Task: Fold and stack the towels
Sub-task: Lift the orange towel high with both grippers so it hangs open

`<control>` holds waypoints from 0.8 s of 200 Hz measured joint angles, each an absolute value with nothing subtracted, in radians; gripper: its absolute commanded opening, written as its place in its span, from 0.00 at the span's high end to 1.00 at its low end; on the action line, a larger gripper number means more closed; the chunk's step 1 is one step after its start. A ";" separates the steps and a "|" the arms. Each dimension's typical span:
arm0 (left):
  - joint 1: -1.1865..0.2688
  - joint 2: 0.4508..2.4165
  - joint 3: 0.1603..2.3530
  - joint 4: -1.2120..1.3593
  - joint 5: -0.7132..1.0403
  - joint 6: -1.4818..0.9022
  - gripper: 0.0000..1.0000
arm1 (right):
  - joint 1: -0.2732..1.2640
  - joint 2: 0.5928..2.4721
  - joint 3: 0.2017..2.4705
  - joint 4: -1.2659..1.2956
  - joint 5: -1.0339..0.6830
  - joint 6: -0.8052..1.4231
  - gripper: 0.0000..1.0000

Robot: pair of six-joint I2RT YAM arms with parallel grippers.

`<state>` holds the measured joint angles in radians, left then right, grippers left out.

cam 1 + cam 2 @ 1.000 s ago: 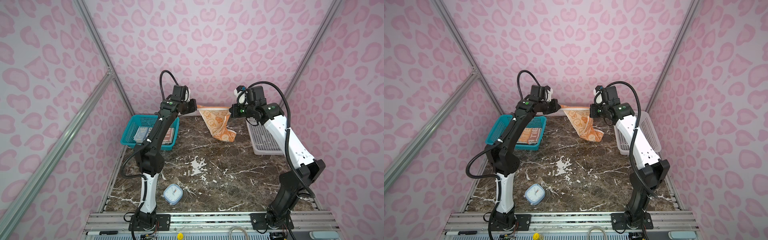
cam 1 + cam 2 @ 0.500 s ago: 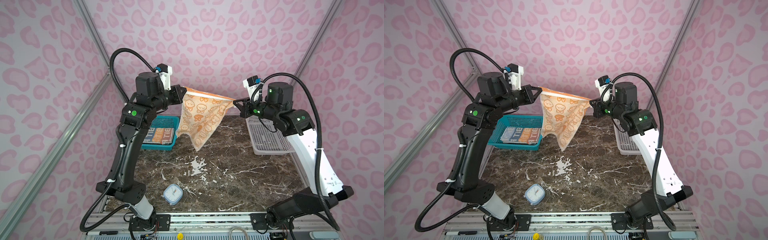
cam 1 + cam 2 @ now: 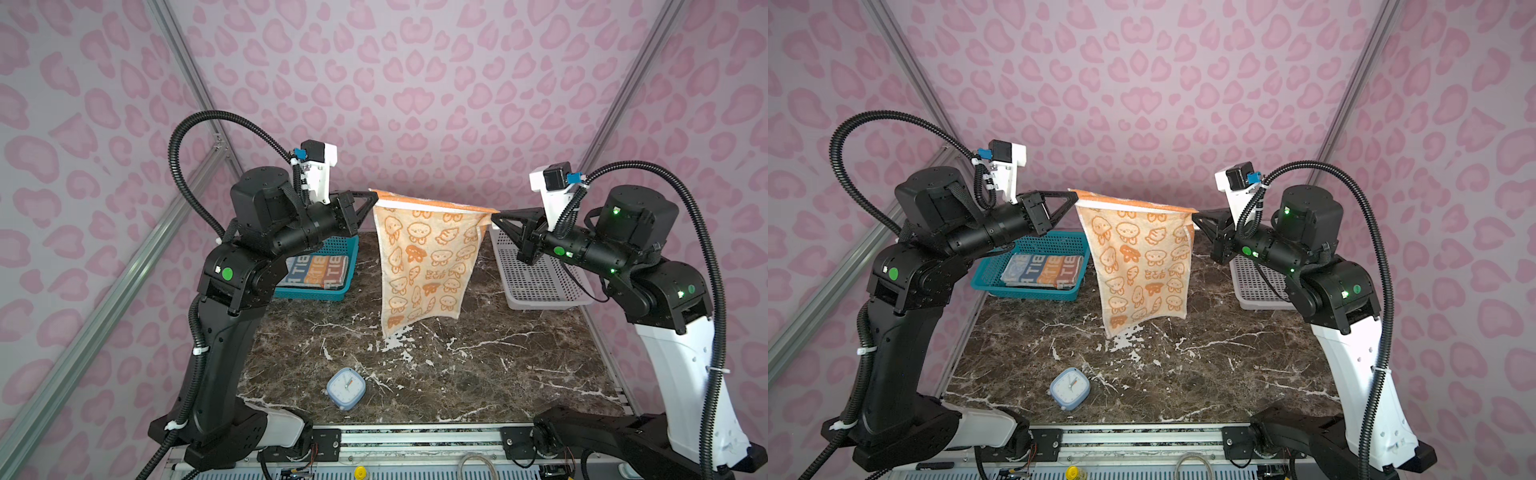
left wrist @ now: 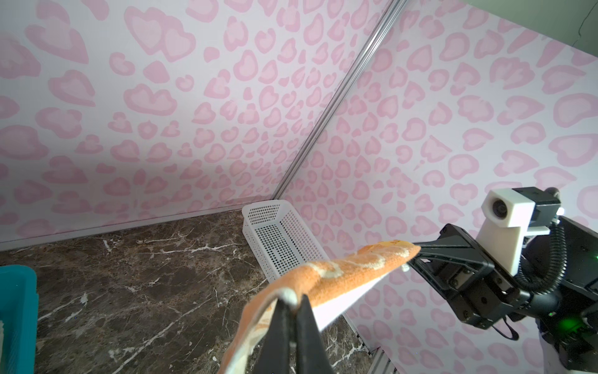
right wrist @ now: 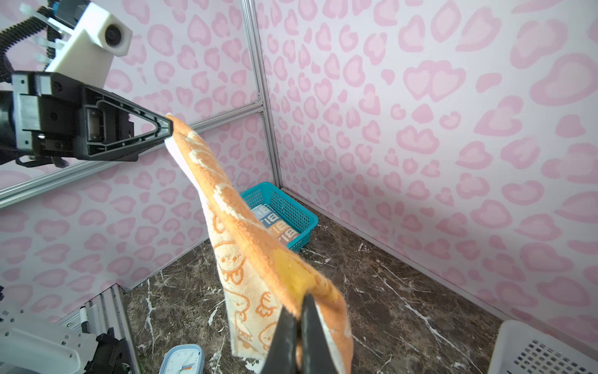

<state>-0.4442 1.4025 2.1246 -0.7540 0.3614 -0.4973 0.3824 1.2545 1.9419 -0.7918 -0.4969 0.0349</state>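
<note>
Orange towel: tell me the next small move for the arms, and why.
Probably lower both arms together and lay the orange towel flat on the bare marble table. The left pincer and right pincer are each shut on an upper corner, and the cloth hangs spread open in the air, unfolded; it likely needs a flat surface before any fold.
</note>
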 measured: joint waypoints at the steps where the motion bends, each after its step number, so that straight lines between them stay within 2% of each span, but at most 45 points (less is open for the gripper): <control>1: -0.444 1.403 2.125 -0.754 0.361 -0.498 0.98 | 0.381 1.256 1.942 -0.791 -0.498 0.035 1.00; 45: -0.387 1.547 2.119 -0.744 0.353 -0.514 0.97 | 0.275 1.462 2.003 -0.789 -0.538 0.073 1.00; 83: -0.350 1.817 2.121 -0.740 0.282 -0.485 0.97 | 0.232 1.743 2.022 -0.822 -0.529 0.075 1.00; 121: -0.336 2.110 2.204 -0.749 0.232 -0.439 0.97 | 0.214 2.027 2.136 -0.890 -0.480 0.059 1.00; 160: -0.329 2.276 2.290 -0.746 0.212 -0.400 0.97 | 0.205 2.226 2.311 -0.931 -0.459 0.056 1.00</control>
